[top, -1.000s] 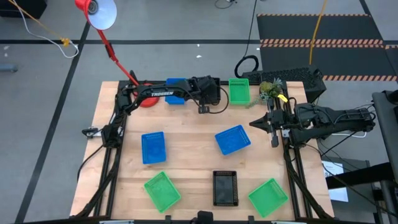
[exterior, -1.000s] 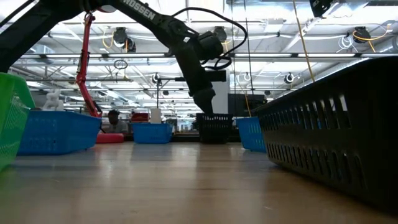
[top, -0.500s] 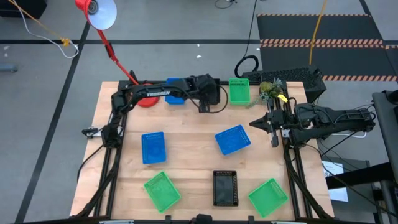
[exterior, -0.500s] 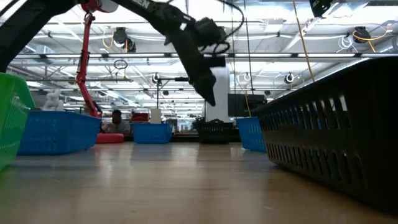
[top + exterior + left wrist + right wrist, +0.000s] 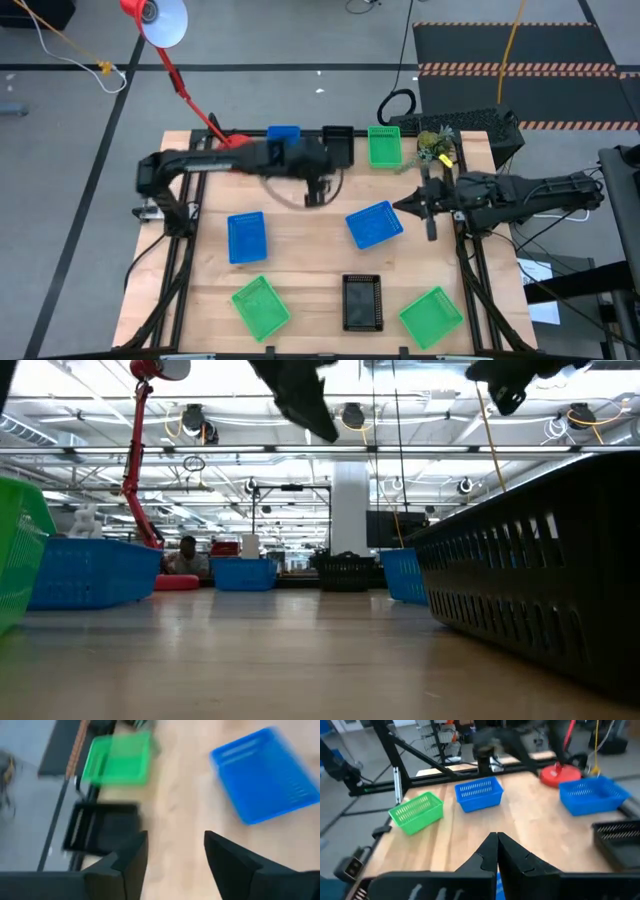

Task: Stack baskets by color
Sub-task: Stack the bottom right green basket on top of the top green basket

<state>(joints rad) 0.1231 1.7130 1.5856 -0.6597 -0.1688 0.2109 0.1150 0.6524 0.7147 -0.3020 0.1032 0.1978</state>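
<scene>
Several baskets stand on their bottoms on the wooden table. Along the far edge are a blue one (image 5: pixel 283 133), a black one (image 5: pixel 338 136) and a green one (image 5: pixel 384 146). Two more blue ones (image 5: pixel 247 237) (image 5: pixel 374 224) sit mid-table. Near the front are a green one (image 5: pixel 260 305), a black one (image 5: pixel 362 301) and another green one (image 5: pixel 432 316). My left gripper (image 5: pixel 175 855) hangs open and empty above the table's middle (image 5: pixel 315 192), near side of the far black basket (image 5: pixel 100 827). My right gripper (image 5: pixel 496 842) is shut and empty, in the air at the right edge (image 5: pixel 425 205).
A red lamp base (image 5: pixel 560 774) stands at the far left with its stalk rising beyond the table. A small plant (image 5: pixel 435 145) sits at the far right corner. Bare wood (image 5: pixel 300 260) lies between the mid-table blue baskets and the front row.
My left gripper has risen off the black basket at the far edge and swung back toward the table's middle and left. The black basket stays where it stood, between the far blue and green ones. My right gripper has shifted slightly toward the table's middle.
</scene>
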